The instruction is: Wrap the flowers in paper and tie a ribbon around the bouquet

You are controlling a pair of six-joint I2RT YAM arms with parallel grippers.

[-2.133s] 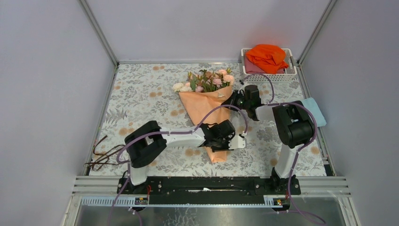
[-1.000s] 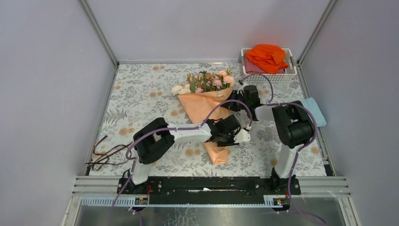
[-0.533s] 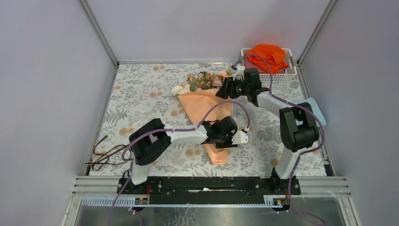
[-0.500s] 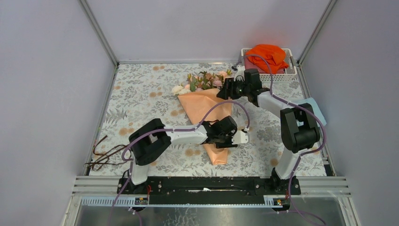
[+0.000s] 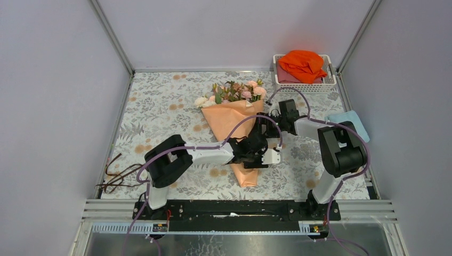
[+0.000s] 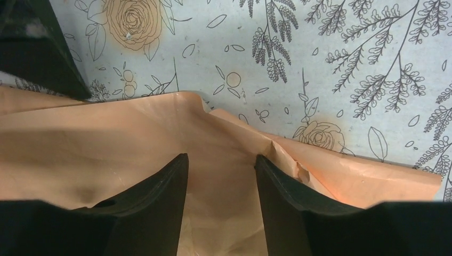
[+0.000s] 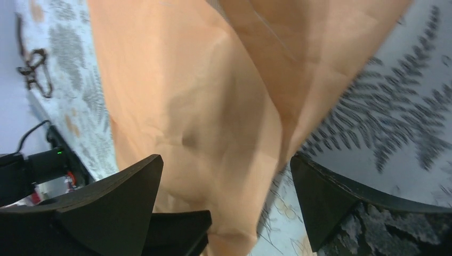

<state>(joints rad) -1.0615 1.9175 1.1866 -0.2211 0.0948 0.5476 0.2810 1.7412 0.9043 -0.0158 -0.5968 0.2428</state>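
The bouquet (image 5: 233, 118) lies on the floral table covering as a cone of peach-orange paper (image 6: 133, 154), with the pink and cream flowers (image 5: 234, 92) sticking out of its far, wide end. My left gripper (image 5: 256, 145) hovers over the narrow lower part of the cone. In the left wrist view its jaws (image 6: 221, 160) are apart with flat paper between them. My right gripper (image 5: 265, 122) is at the cone's right edge, wide open (image 7: 226, 160), with the paper (image 7: 213, 96) between its fingers but not pinched. The dark brown ribbon (image 5: 114, 176) lies bunched at the table's left edge.
A white basket (image 5: 275, 69) holding a bright orange cloth (image 5: 303, 64) stands at the back right. A light blue cloth (image 5: 349, 120) lies by the right wall, behind the right arm. Grey walls enclose the table on three sides.
My right gripper let go and opened wide, swung up toward the flowers, then came back down to the cone's right edge. The left gripper widened a little and stayed on the lower cone.
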